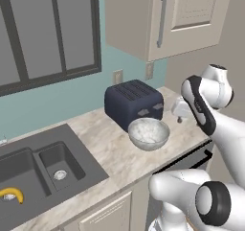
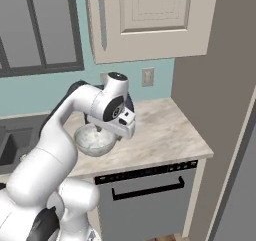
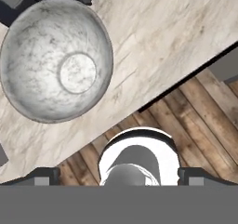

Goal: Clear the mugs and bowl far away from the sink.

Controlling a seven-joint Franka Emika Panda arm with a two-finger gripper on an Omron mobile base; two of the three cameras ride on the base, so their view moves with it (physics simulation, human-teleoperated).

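The whitish-grey speckled bowl [image 1: 149, 133] [image 2: 94, 139] stands upright on the marble counter [image 1: 110, 151], just in front of the toaster. In the hand view the bowl [image 3: 56, 60] lies at the upper left, nothing in it. My gripper [image 3: 118, 175] hangs above the counter's front edge, right of the bowl and apart from it. It is open, fingertips [image 3: 44, 174] wide apart and nothing between them. In the left base view the gripper [image 1: 181, 114] hangs right of the toaster. The dark grey sink [image 1: 43, 170] lies at the left. The mugs are out of view.
A dark blue toaster [image 1: 134, 103] stands against the wall behind the bowl. A yellow banana [image 1: 12, 195] lies in the sink's left basin. Wall cabinets [image 2: 145, 20] hang overhead, a dishwasher front [image 2: 150, 195] sits below the counter, and a tall brown wall [image 2: 220, 85] closes the right end.
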